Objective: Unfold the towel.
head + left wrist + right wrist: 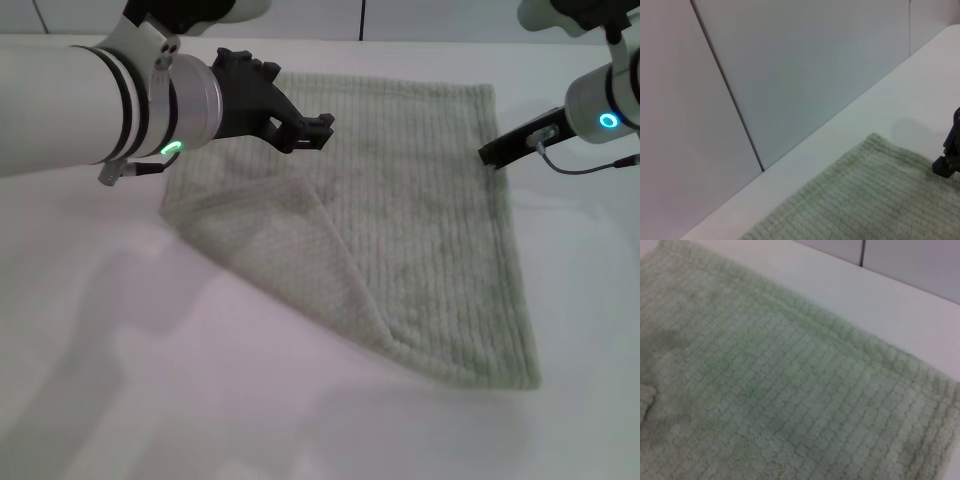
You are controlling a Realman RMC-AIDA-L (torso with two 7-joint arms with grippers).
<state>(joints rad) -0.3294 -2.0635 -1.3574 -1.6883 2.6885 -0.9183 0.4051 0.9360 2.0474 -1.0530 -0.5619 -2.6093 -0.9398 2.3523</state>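
White table [120, 400] — towel [420, 220] corner folded inward

The left gripper [305, 128] and its arm cover the towel [420, 220]'s far-left corner in the head view. The towel's near-left corner is folded over, hiding the cloth beneath. The right gripper [520, 140] has its fingers closed together.

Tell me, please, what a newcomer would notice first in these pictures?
First the towel, pale green, spread over the white table, with its near-left corner folded diagonally back onto the cloth. Then the two arms: the left gripper hangs open above the towel's far-left part, and the right gripper is at its far-right edge.
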